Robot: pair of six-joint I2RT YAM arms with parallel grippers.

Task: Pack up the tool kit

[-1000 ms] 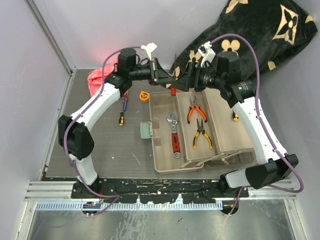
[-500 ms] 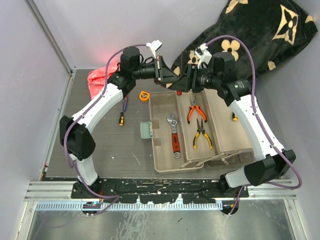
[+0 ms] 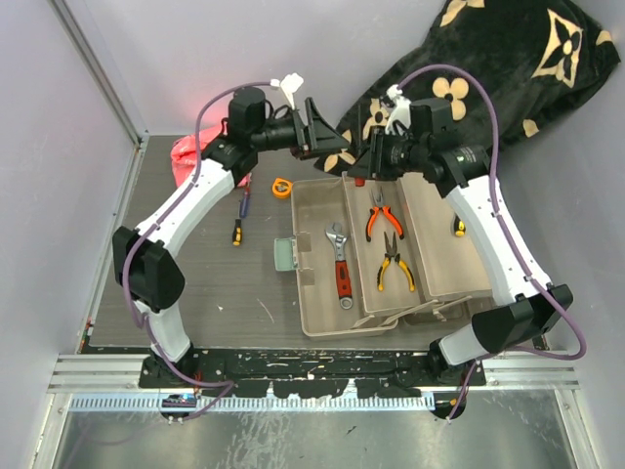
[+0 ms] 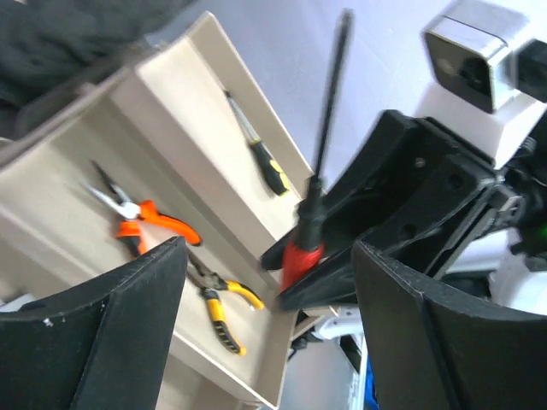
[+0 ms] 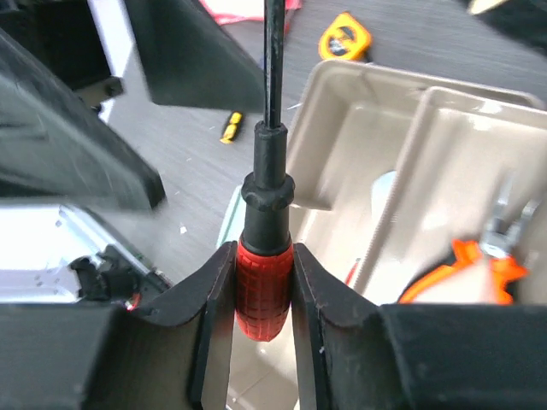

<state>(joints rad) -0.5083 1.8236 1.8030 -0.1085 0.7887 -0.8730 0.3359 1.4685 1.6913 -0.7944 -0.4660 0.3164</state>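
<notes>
My right gripper (image 5: 263, 286) is clamped narrow on the rounded red handle of a screwdriver (image 5: 265, 196). Its flat black fingers (image 5: 214, 299) press from both sides, and the black collar and thin dark shaft stick out past them. My left gripper (image 4: 269, 256) faces it from just beside, its broad matte black jaws spread wide and gripping nothing. Both tools hang in the air above the far edge of the toolbox (image 3: 322, 324), which lies open toward the near right corner of the table (image 3: 195, 293), a dark, wood-grained surface. The box is smooth beige plastic, split into long rectangular troughs. The left trough holds a steel wrench (image 3: 340, 264) with a red grip. The middle one holds the orange pliers (image 3: 376, 217) and, nearer me, the yellow pliers (image 3: 394, 262). The right one holds a stubby screwdriver (image 3: 459, 228) in yellow and black. A round orange tape measure (image 3: 281, 186) lies on the table just off the box's far left corner, and a small driver (image 3: 237, 232) with a yellow handle lies left of the box. A soft black blanket (image 3: 488, 68) with tan flowers is bunched at the far right corner.
</notes>
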